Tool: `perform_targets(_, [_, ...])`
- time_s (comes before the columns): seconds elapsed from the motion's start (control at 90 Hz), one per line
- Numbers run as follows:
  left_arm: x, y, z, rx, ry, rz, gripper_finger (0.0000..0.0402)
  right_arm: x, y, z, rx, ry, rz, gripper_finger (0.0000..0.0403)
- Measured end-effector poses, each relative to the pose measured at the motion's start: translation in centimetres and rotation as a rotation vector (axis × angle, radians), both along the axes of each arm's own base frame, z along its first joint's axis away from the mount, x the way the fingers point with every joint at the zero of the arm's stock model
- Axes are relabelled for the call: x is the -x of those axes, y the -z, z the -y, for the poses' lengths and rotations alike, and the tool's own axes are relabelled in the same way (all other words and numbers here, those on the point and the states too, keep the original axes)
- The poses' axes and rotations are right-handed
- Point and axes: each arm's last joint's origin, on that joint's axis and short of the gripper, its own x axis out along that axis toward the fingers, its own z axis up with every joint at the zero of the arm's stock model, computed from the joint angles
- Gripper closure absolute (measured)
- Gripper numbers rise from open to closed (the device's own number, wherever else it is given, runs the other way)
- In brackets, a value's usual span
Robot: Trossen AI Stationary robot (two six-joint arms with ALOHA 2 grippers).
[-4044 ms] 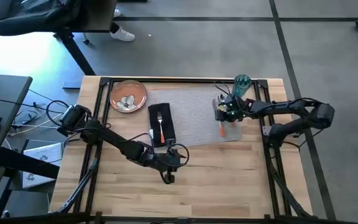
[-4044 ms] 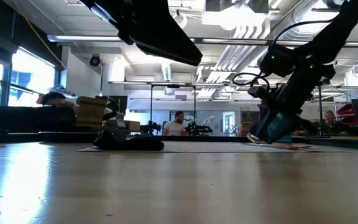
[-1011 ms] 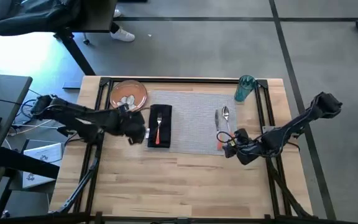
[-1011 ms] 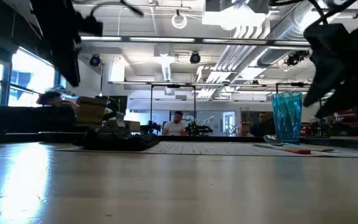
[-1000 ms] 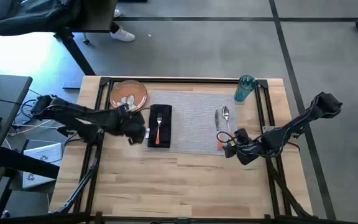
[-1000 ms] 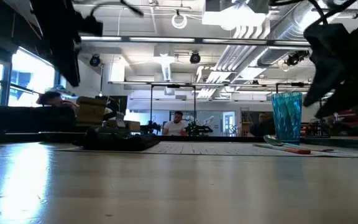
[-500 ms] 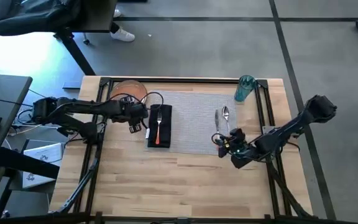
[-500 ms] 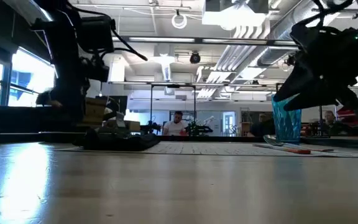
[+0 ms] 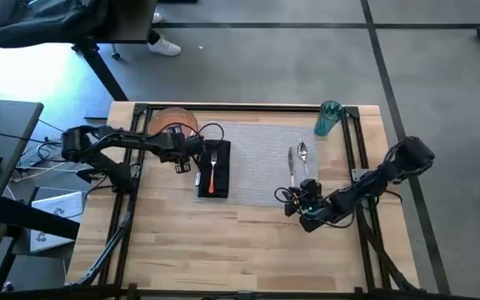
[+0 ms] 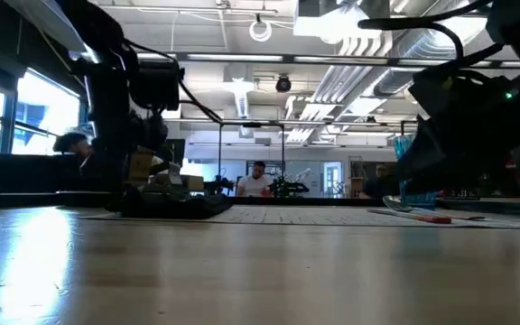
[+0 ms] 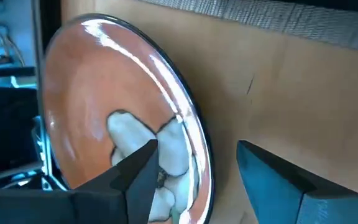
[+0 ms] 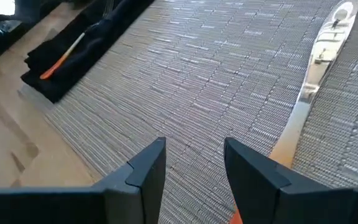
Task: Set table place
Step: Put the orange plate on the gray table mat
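Reaching across the table [image 9: 248,242], your left gripper [image 11: 194,171] sat at the near rim of the orange-brown plate [image 9: 172,122] in the far left corner, fingers spread, one finger [image 11: 135,168] over the plate's rim and the other [image 11: 291,180] over bare wood; nothing was pinched. The plate had a white flower painted on it. Your right gripper [image 9: 304,204] hovered at the near right edge of the grey placemat [image 9: 257,158], fingers parted and empty, just beside the orange-handled knife [image 12: 294,118] and spoon [image 9: 302,154]. The black napkin [image 9: 213,168] with the fork [image 9: 213,167] on it lay on the mat's left end. The teal cup [image 9: 327,117] stood upright at the far right corner.
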Motion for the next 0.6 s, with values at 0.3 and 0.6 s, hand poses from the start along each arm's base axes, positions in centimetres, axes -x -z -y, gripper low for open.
perform_targets(0.3, [0.1,2.3,-2.3,-0.027,-0.134,-0.034,0.0219,-0.1,0.2,-0.1,0.0,0.0,0.0,0.0261])
perform_targets(0.6, [0.0,3.8,-2.6,-0.004,-0.131,-0.091,0.0355,-0.1,0.2,-0.1,-0.002,-0.002,0.0,0.0261])
